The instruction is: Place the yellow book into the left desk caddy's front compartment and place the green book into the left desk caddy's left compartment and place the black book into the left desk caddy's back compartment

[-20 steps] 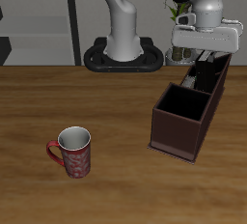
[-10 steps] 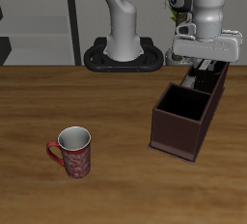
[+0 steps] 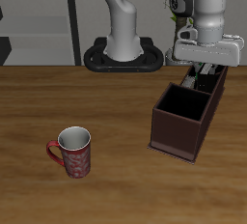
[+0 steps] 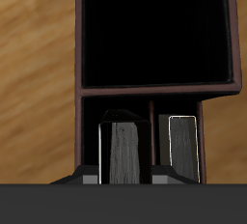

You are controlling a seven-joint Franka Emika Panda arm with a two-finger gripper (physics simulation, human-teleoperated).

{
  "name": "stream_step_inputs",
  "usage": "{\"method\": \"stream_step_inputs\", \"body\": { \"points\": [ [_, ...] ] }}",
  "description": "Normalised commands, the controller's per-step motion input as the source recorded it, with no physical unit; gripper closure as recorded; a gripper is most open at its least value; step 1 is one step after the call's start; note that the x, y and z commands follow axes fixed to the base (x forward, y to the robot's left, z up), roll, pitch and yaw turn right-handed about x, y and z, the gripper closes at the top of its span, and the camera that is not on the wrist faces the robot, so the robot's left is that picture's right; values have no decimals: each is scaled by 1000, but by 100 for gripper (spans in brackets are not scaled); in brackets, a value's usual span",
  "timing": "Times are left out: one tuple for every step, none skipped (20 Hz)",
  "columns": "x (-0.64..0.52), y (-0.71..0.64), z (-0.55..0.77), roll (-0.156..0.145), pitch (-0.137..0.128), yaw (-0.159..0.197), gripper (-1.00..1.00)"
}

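Hovering over the left desk caddy [image 3: 188, 120] at the surface's [image 3: 106, 180] 3 o'clock, the gripper [image 4: 123, 178] holds the black book [image 4: 123, 153] clamped between its fingers above a small rear compartment; a mug [image 3: 73, 152] stands at 8 o'clock.

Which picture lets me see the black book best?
The wrist view: the black book shows clearly, standing in a small section of the left desk caddy. In the exterior view the caddy hides its lower part.
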Motion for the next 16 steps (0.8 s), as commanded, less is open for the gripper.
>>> {"method": "stream_step_inputs", "body": {
  "points": [
    [132, 34, -65, 8, 10, 7, 100],
    [48, -4, -149, 9, 48, -31, 100],
    [10, -27, -85, -31, 26, -21, 100],
    [44, -7, -61, 3, 38, -4, 100],
    [19, -111, -76, -24, 62, -80, 100],
    [82, 27, 18, 0, 0, 0, 100],
    [-105, -42, -27, 5, 74, -7, -100],
    [21, 34, -46, -3, -10, 0, -100],
    [-60, -9, -13, 3, 14, -11, -100],
    [-35, 21, -16, 11, 19, -17, -100],
    [-18, -4, 44, -7, -9, 14, -100],
    [14, -11, 63, 5, -6, 6, -100],
    [-30, -54, 99, 3, -2, -27, -100],
    [-110, -92, 123, -41, -27, -5, -100],
    [-98, 55, 110, 35, -45, 55, -100],
    [-30, -22, 50, 13, 8, -12, -100]
  ]
}}
